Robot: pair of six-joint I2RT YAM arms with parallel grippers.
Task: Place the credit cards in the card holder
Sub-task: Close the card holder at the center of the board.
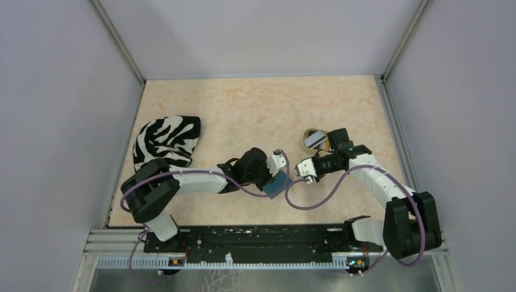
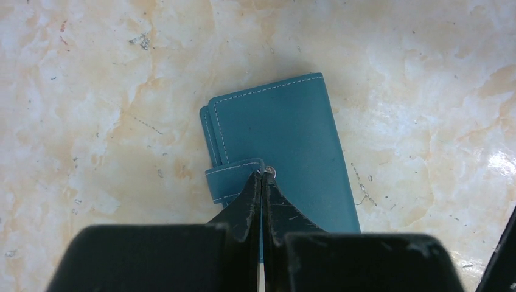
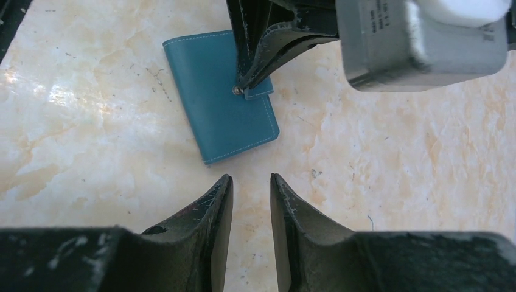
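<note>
Our left claw (image 2: 262,176), tips together, meets the wallet (image 2: 286,131) at its snap tab (image 2: 230,181). We judge it light and floppy, best pinched there. Our right claw (image 3: 251,182) gapes, empty.

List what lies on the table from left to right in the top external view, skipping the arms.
zebra-striped cloth → teal card holder → oval tray holding credit cards
</note>
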